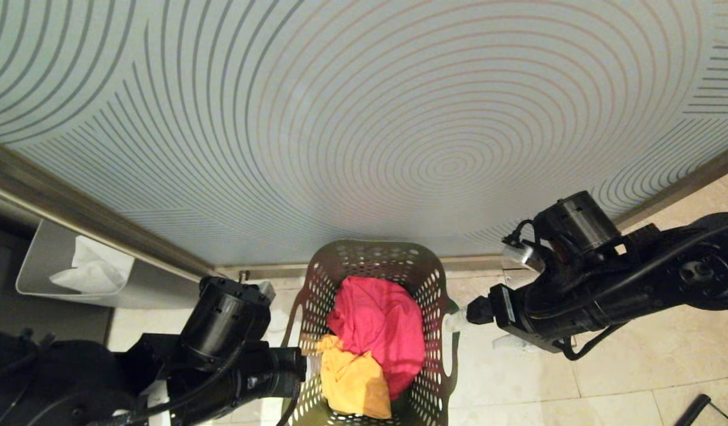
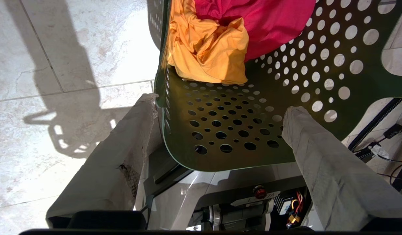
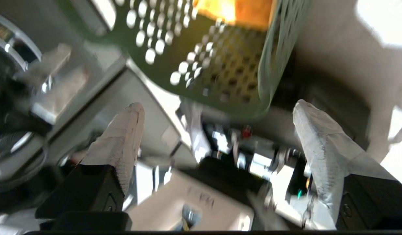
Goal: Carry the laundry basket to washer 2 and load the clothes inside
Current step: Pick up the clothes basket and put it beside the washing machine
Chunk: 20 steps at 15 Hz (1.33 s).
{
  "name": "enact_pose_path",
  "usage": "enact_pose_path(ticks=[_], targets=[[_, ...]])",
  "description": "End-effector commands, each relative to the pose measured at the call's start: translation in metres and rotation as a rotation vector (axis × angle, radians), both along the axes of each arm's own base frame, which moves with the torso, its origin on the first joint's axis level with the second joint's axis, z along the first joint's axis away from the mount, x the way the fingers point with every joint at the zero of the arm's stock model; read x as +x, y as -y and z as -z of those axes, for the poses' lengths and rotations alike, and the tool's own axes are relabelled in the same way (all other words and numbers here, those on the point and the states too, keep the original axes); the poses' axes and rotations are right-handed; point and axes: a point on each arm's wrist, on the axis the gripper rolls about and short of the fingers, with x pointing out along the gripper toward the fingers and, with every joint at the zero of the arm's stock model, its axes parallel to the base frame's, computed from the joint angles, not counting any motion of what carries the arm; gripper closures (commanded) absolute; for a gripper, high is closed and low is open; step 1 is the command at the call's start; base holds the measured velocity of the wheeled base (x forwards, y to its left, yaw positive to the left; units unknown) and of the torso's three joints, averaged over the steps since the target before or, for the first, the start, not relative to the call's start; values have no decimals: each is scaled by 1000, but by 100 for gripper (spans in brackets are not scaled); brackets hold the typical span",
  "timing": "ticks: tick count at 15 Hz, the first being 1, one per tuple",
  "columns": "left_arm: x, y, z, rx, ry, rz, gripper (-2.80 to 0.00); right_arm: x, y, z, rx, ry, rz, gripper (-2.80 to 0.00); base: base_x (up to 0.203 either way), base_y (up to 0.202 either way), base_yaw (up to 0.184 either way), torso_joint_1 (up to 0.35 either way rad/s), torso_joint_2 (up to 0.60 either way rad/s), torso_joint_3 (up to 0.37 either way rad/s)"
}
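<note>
The green laundry basket (image 1: 316,284) stands on the tiled floor against a frosted glass wall. Inside lie the clothes: a magenta-pink garment (image 1: 381,325) and a yellow-orange one (image 1: 352,378). My left gripper (image 1: 311,362) is at the basket's left rim. In the left wrist view it (image 2: 222,104) is open, its padded fingers (image 2: 122,147) spread wide on either side of the basket's perforated wall (image 2: 227,130). My right gripper (image 1: 458,322) hangs just off the basket's right side. It (image 3: 217,106) is open and empty, a little short of the basket (image 3: 220,65). Washer 2 is out of view.
A plain grey bin (image 1: 38,260) with a white bag stands at the left by the wall. The frosted glass wall (image 1: 364,118) with ring pattern closes off the front. My own base (image 2: 236,202) sits close behind the basket. Tiled floor (image 1: 636,367) lies to the right.
</note>
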Motion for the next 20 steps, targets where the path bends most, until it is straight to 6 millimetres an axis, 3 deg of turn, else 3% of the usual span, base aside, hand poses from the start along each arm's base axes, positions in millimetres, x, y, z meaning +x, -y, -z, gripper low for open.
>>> enact_pose_path(ticks=[1, 8, 10, 13, 15, 20], targets=[[1, 1, 2, 2, -3, -2, -280, -6, 3, -1, 16, -11, -12, -280, 0, 0, 0, 0, 0, 0], [20, 20, 20, -17, 61, -17, -280, 22, -6, 57, -12, -18, -21, -280, 0, 0, 0, 0, 0, 0], [21, 21, 18, -6, 99, -41, -280, 27, -8, 61, -10, -10, -19, -280, 0, 0, 0, 0, 0, 0], [11, 14, -8, -6, 180, -23, -280, 29, -8, 58, -4, 4, -19, -280, 0, 0, 0, 0, 0, 0], [10, 13, -15, 35, 212, -45, -280, 32, -10, 65, -12, -14, -20, -280, 0, 0, 0, 0, 0, 0], [28, 23, 17, 111, 175, -63, -280, 44, -15, 71, 27, 67, -20, -280, 0, 0, 0, 0, 0, 0]])
